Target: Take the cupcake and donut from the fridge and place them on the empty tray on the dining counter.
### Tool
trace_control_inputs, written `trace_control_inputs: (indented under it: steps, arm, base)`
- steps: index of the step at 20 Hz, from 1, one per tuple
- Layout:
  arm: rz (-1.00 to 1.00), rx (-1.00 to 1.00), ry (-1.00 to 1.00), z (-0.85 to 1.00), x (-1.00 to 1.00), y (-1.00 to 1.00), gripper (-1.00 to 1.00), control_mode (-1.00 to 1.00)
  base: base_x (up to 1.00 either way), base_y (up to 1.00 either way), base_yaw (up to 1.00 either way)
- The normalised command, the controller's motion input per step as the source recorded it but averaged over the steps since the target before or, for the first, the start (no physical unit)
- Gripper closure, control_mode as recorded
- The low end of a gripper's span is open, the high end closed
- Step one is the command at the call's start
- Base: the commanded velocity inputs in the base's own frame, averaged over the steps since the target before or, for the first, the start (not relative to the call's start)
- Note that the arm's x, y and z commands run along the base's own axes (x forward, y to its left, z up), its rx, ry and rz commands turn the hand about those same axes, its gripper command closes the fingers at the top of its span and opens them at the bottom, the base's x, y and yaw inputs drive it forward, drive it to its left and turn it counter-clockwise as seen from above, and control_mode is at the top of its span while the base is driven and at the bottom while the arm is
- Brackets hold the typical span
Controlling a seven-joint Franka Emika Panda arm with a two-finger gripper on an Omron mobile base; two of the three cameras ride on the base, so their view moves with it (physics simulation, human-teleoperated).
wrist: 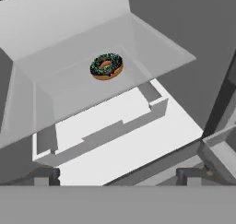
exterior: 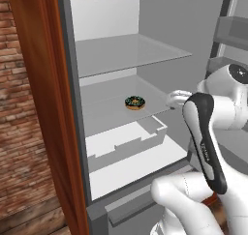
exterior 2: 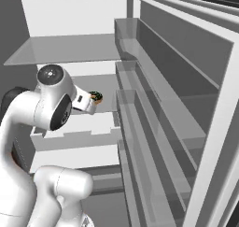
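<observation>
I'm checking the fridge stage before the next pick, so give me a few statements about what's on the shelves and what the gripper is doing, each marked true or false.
1. The donut lies on a glass shelf inside the open fridge. True.
2. The gripper is shut on the donut. False: its fingers stand wide apart, short of the donut, holding nothing.
3. The donut has dark glaze with green-teal sprinkles. True.
4. The donut sits in the white drawer below the shelf. False: it rests on the shelf above that drawer.
5. The topmost shelf holds a stack of plates. False: nothing shows on it.
</observation>
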Motion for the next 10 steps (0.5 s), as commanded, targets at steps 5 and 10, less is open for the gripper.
trace_control_inputs:
  steps: [5,10]
  arm:
    - [0.0,0.05,0.0,-0.35,1.0,-0.02,-1.0,-1.0]
    - [0.0,0.04,0.03,-0.13,1.0,0.0,-1.0,-1.0]
  base:
    - [0.0,0.0,0.0]
    - [0.0,0.0,0.0]
